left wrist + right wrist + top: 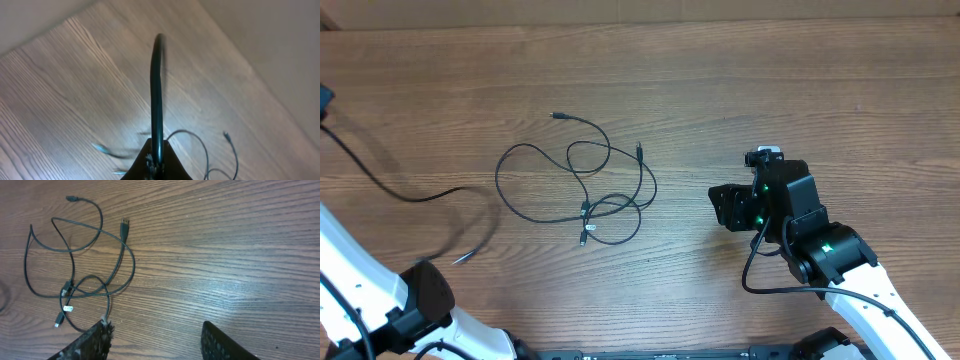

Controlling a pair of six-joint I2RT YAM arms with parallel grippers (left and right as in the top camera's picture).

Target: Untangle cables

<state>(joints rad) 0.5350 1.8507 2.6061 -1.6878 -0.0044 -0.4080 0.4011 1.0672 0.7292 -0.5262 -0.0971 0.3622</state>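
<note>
- On the wooden table [740, 70], the bare top looked smooth. Risk: a thin cord pinched flat against it might slip out rather than lift.
- The right arm [840, 262] stood right of the tangle. The right gripper [157, 346] was open with nothing between its fingers, near the cables but not touching them.
- The left arm [380, 300] sat at the near-left edge. The left gripper [158, 42] was closed on a dark cord, holding it up off the table, apart from the tangle. Risk: with no second hold, a pull from the right side alone would likely drag the whole bundle.
- The held dark cord [410, 195] was separate, left of the tangle. I could not tell whether it belonged to the task. Risk: the left arm could drag it along when reaching in.
- The cables [585, 208] lay in loose overlapping loops left of centre, flat on the table.
- The crossing point [67, 287], where several strands met beside two plugs, looked the tightest spot. Risk: gripping two strands at once there would tighten it.
- The plug tips [124, 224] lay free at the loop ends. Risk: a tip could catch in a loop when pulled through.
</note>
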